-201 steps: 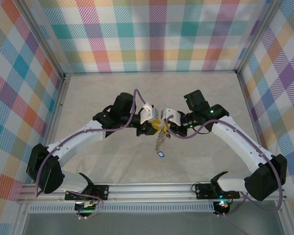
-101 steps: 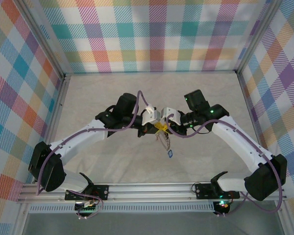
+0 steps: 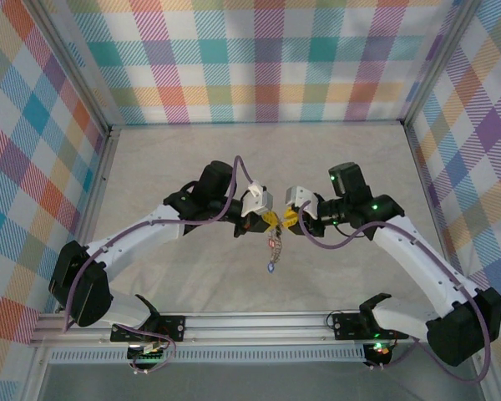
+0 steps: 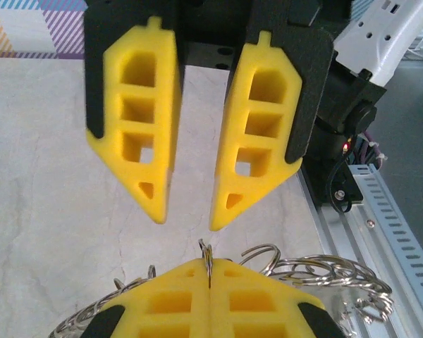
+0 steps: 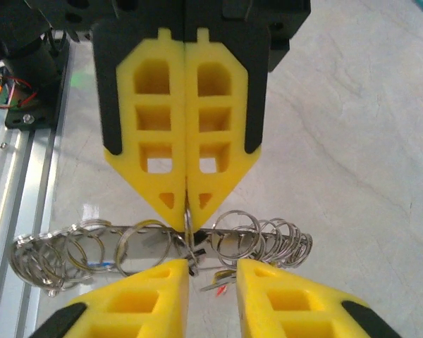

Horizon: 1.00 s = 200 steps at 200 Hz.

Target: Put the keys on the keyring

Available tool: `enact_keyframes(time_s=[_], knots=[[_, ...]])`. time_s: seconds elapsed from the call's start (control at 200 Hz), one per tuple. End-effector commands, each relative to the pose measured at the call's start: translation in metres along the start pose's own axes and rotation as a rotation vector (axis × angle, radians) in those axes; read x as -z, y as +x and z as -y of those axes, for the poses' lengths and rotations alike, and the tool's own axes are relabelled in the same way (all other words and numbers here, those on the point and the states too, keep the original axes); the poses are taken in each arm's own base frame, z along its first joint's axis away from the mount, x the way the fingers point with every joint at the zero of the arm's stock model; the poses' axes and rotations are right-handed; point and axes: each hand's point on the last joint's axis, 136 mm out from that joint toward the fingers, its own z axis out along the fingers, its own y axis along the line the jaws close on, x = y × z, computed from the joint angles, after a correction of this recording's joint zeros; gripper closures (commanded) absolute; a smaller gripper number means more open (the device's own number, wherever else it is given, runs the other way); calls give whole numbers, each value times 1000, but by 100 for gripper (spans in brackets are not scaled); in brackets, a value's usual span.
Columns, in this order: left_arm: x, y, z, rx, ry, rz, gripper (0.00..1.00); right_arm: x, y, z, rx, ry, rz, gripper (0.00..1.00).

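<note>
We see the left tool (image 5: 187, 211) with its two yellow foam fingers pressed flat together. Pinched at their very tips is the thin silver-grey metal keyring (image 4: 207, 253), which stands upright in the grip.

The right tool (image 4: 187, 215) faces the left tool tip to tip, just beside it. Its jaws are slightly apart with a clear gap between them, and nothing is clamped there. From the right wrist, the wire of the keyring runs down right beside the inner edge of one of the right tool's fingers (image 5: 148, 299). We cannot tell whether it touches that finger.

A string of small silver split rings (image 5: 261, 236) spreads sideways under the left tool's tips, reaching out to both sides of the tools. A sliver of red (image 5: 222, 286) shows in the gap between the right tool's fingers, too small for us to tell what it is.

From above, the tiny silver split rings (image 3: 273, 244) hang in a cluster directly below the point where the two tools meet, with a small oblong blue plastic tag (image 3: 271, 267) at the lowest end. They hang over the pale marbled surface (image 3: 192, 159), and we cannot tell whether the tag touches it.
</note>
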Motion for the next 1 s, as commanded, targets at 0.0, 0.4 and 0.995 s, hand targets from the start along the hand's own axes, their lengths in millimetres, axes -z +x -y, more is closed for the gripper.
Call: enact_keyframes(time_s=[0.0, 0.4, 0.995], knots=[[5, -20, 5, -44, 26, 84, 100, 3, -11, -5, 9, -8, 73, 79], [6, -29, 1, -47, 30, 148, 100, -5, -7, 1, -8, -17, 70, 85], [13, -44, -13, -38, -59, 252, 100, -15, -4, 1, -51, -26, 124, 83]])
